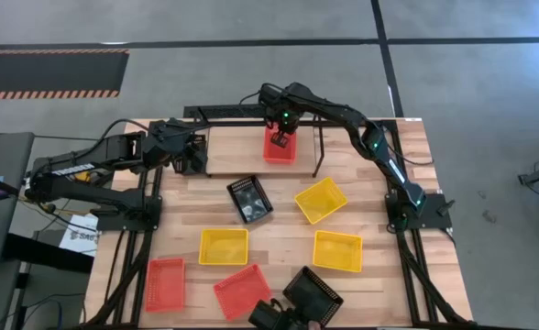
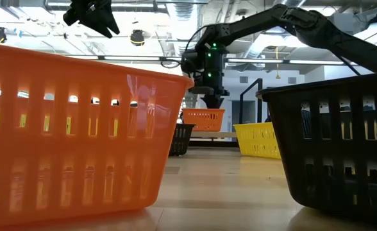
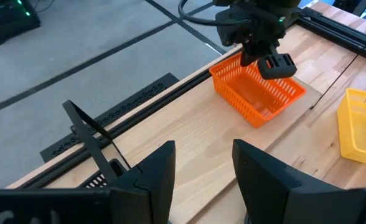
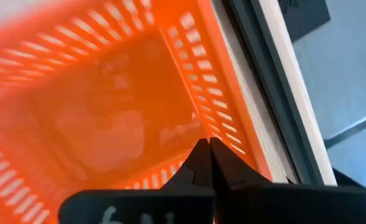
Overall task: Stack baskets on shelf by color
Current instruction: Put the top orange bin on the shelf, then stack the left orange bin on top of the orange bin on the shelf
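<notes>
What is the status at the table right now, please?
Right gripper shut, above red-orange basket on the shelf. Left gripper open, empty, at the shelf's left end. Seven baskets loose on the table. Nothing in the way.

Shelf (image 1: pixel 233 151) board bare left of red-orange basket (image 1: pixel 280 147), right pincer (image 1: pixel 281 139) occupying that basket, wire end loop (image 3: pixel 86 127) standing at left end, counter (image 1: pixel 279 240) scattered with baskets.
</notes>
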`<state>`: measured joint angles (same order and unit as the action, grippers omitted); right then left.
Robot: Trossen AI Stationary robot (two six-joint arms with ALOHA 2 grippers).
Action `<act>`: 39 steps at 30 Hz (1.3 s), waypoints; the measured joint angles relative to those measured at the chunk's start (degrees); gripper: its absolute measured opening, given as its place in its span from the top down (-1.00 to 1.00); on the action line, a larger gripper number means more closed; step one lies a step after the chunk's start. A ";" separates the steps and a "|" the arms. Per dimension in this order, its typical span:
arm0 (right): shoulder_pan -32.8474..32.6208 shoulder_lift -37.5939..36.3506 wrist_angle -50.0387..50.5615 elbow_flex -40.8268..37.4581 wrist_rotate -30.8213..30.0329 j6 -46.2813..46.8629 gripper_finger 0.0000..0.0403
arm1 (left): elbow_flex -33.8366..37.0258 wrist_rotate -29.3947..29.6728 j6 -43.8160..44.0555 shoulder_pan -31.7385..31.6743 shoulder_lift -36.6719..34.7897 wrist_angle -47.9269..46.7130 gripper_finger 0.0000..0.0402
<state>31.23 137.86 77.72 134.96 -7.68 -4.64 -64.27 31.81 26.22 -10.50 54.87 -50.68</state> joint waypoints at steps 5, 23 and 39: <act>-3.12 -3.54 -0.69 -0.14 1.13 -0.37 1.00 | -0.02 -0.15 -2.26 0.00 -0.01 -0.19 0.26; -8.20 -38.11 -1.88 -0.11 -3.06 2.03 1.00 | 3.37 -36.98 14.98 13.93 -0.04 -30.70 0.46; -8.33 -51.92 -1.42 -0.11 -2.97 1.48 1.00 | 17.81 -46.47 30.54 44.02 4.10 -5.42 0.32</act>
<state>22.90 85.94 76.29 134.85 -10.66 -3.16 -46.46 -14.66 56.76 33.52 58.98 -56.09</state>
